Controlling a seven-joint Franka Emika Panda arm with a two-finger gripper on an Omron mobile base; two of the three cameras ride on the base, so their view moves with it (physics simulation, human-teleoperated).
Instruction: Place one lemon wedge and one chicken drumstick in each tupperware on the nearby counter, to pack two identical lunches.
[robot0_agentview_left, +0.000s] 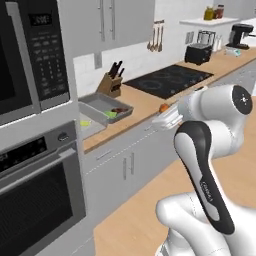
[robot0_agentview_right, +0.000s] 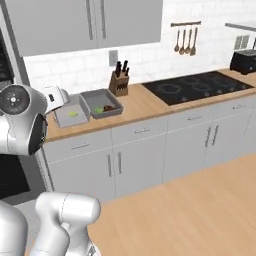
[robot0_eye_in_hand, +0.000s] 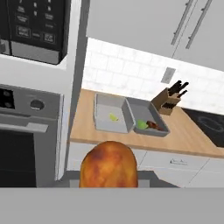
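Drumstick is clamped in your pincer, meaty end filling the space right in front of it. Risk: it slips out over the floor before you reach the counter, since the hold looks to be on the thin end; or you drop it in the wrong tub. Far-right tub ahead already holds a wedge and a drumstick; left tub ahead holds one wedge, so aim there. Arm is raised, hand level, pointing at the tubs, well short of them.
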